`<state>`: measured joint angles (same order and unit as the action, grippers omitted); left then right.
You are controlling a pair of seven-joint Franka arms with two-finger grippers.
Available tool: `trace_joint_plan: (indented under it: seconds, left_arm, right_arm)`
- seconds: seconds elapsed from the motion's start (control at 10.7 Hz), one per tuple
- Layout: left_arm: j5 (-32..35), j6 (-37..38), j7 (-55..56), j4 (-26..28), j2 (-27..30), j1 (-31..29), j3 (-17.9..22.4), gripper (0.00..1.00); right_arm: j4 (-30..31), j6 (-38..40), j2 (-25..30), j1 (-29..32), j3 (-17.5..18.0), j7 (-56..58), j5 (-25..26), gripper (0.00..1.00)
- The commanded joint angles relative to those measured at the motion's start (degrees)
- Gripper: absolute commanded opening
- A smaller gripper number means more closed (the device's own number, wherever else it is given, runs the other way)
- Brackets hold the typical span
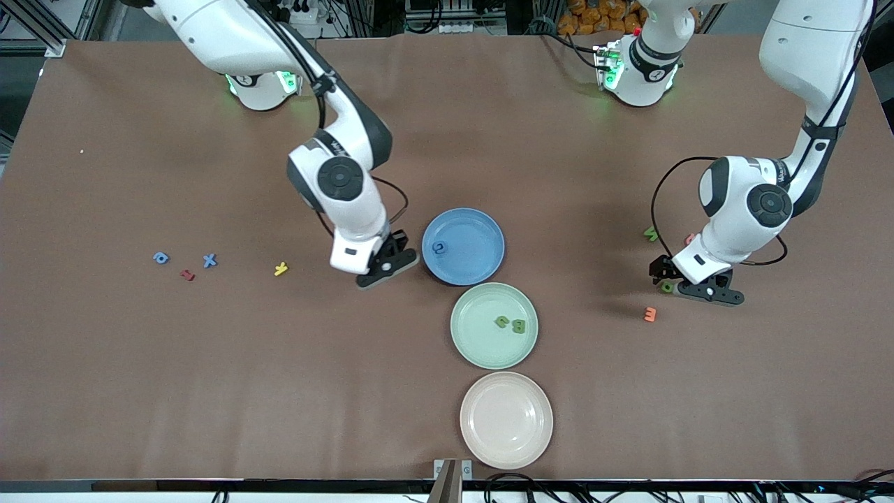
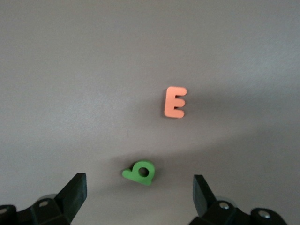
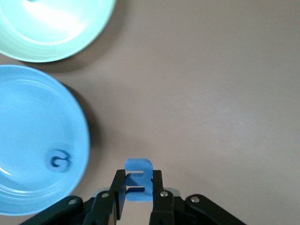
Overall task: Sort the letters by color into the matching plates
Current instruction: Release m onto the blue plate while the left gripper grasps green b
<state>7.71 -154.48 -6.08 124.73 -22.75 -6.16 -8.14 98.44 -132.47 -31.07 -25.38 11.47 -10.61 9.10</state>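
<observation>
My right gripper [image 3: 138, 186] is shut on a blue letter [image 3: 138, 179] well above the table, beside the blue plate [image 3: 28, 122], which holds one blue letter [image 3: 59, 161]. In the front view this gripper [image 1: 394, 250] hangs at the plate's [image 1: 482, 227] edge toward the right arm's end. My left gripper [image 2: 140, 190] stands open low over a green letter [image 2: 139, 172] lying between its fingers, untouched. An orange E [image 2: 175, 101] lies close by. The green plate [image 1: 478, 346] holds two green letters [image 1: 510, 324]. The pinkish-beige plate [image 1: 506, 419] holds nothing.
Two blue letters [image 1: 161, 258], [image 1: 209, 260], a red one [image 1: 187, 274] and a yellow one [image 1: 281, 268] lie toward the right arm's end. A green letter [image 1: 651, 233] and a pink one [image 1: 690, 239] lie by the left gripper [image 1: 663, 276].
</observation>
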Motion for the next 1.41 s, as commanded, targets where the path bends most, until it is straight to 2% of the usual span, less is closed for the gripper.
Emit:
trace_joint_plan:
  seconds: [0.0, 0.09, 0.28, 0.38, 0.47, 0.56, 0.94, 1.13, 1.22, 1.31]
  left_arm:
    - [1.17, -5.03, -5.76, 2.09, -0.98, -2.97, -0.74, 1.00]
    - [1.08, -6.61, -8.22, 2.35, -1.94, -3.33, -0.83, 0.97]
    - [1.08, -7.50, -9.82, 2.79, -2.21, -3.51, -0.74, 0.84]
    - [1.08, -7.59, -10.52, 2.79, -2.56, -3.51, -0.74, 0.84]
    - [1.08, -7.59, -11.83, 2.62, -2.65, -3.59, -0.74, 0.83]
    - [1.17, -7.85, -12.28, 2.36, -3.26, -3.59, -0.83, 0.82]
    - [1.08, -10.66, -12.73, 1.92, -5.55, -3.33, -0.83, 0.81]
    - [1.08, -11.27, -12.73, 1.92, -6.52, -3.16, -0.83, 0.79]
    - [1.17, -11.45, -12.90, 1.92, -6.52, -3.16, -0.83, 0.77]
    - [1.08, -11.46, -13.69, 1.83, -6.52, -3.24, -0.83, 0.70]
  right_arm:
    - [-7.80, 0.90, -6.80, -4.23, 0.13, 0.59, -0.57, 0.19]
    - [-8.87, 0.90, -7.51, -4.85, 1.53, 0.42, -0.57, 0.19]
    - [-9.23, 0.90, -8.31, -6.16, 2.33, 0.33, -0.48, 0.20]
    - [-9.31, 0.72, -8.66, -6.61, 2.94, 0.07, -0.48, 0.27]
    - [-9.32, 0.72, -8.92, -6.96, 3.03, -0.46, -0.57, 0.41]
    - [-9.40, 0.63, -8.92, -6.96, 3.12, -3.59, -2.05, 0.99]
    - [-9.32, 1.07, -8.05, -6.00, 3.04, -2.67, -2.59, 1.00]
    - [-9.23, 7.10, -6.30, -2.94, 2.68, 0.75, -2.33, 1.00]
    - [-9.14, 8.62, -5.59, -1.44, 2.60, 2.60, -2.33, 1.00]
    - [-8.53, 9.59, -4.02, 0.58, 2.51, 3.22, -2.24, 1.00]
